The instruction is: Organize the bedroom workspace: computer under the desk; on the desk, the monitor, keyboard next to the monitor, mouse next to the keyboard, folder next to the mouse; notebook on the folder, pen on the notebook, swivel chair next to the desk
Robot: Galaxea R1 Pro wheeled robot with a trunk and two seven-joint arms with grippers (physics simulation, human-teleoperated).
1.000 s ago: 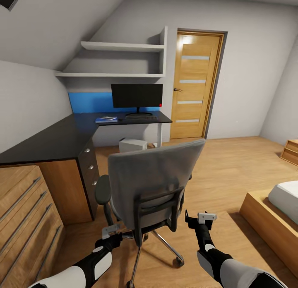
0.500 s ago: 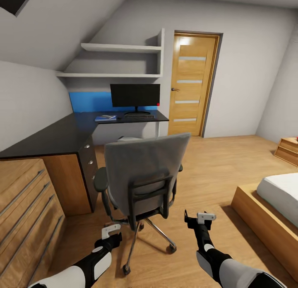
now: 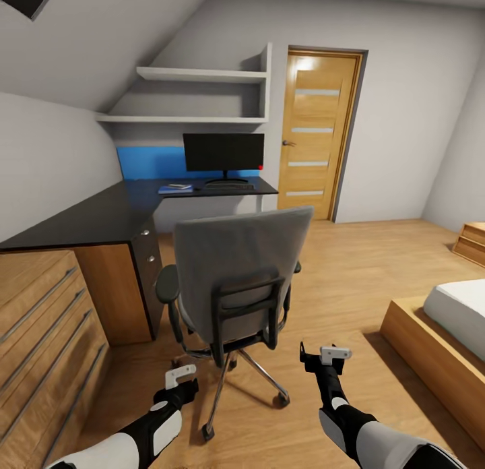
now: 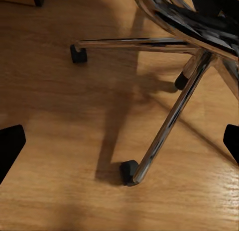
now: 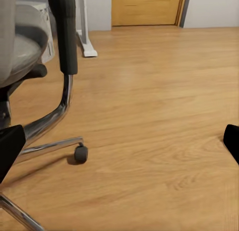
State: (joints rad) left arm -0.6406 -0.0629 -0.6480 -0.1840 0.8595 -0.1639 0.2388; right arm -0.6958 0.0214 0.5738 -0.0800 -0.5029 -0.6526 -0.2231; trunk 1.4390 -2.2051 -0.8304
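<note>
The swivel chair point(image 3: 239, 273) stands with its grey back to me, beside the black desk point(image 3: 94, 220). On the desk's far wing are the monitor point(image 3: 223, 152), the keyboard point(image 3: 229, 185) in front of it, and a flat blue folder point(image 3: 174, 189) to their left with something small on top. Mouse, notebook and pen are too small to tell. The computer point(image 5: 42, 27) shows behind the chair. My left gripper point(image 3: 178, 378) hangs open over the chair's chrome base point(image 4: 169, 116). My right gripper point(image 3: 327, 358) is open over bare floor, right of the chair.
A low light-wood cabinet point(image 3: 40, 334) runs along the left, against the desk's drawer unit point(image 3: 145, 253). A bed on a wooden platform point(image 3: 438, 334) is at the right. A wooden door point(image 3: 316, 142) is behind the desk's white leg point(image 5: 82, 37).
I have backed away a little from the chair, which now hides the computer in the head view. The head view shifted slightly. Both arms kept their pose.
</note>
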